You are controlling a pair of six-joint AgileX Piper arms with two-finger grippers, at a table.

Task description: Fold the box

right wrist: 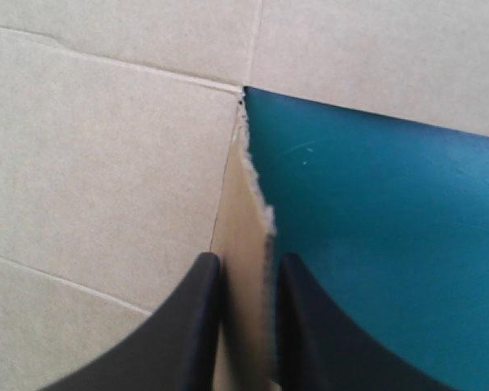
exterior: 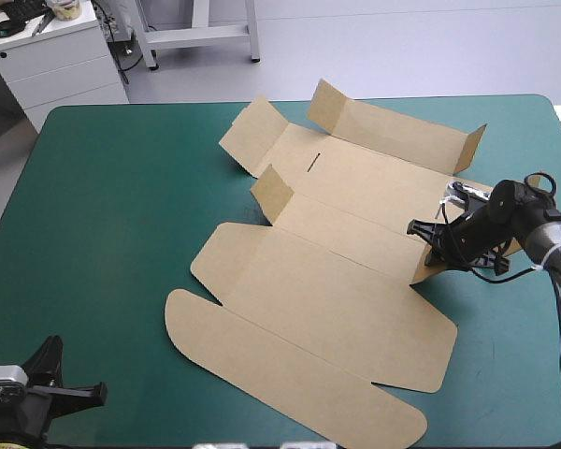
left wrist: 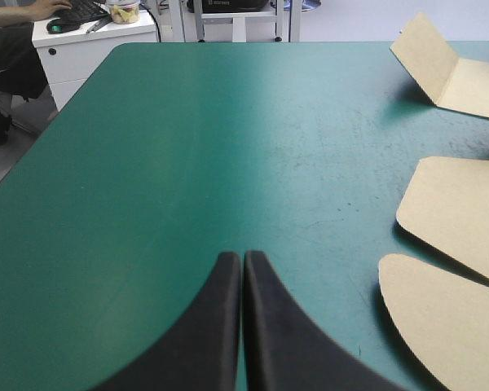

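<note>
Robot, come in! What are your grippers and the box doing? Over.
Right gripper closing on box flap. Left gripper shut, over bare teal-green cover. Box mostly flat, far flaps raised. No obstacle seen.

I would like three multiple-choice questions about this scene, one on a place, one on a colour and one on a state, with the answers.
1. Where is the left gripper relative to the box?
A. On top of it
B. Apart from it, over bare cover
C. Under it

2. What colour is the table cover?
A. Teal-green
B. Red
C. White

3. In what state is the right gripper?
A. Wide open and empty
B. Closing on the box
C. Out of view

Answers:
1. B, only cover lies around it.
2. A, every view shows it.
3. B, brown board is between its fingers.
</note>
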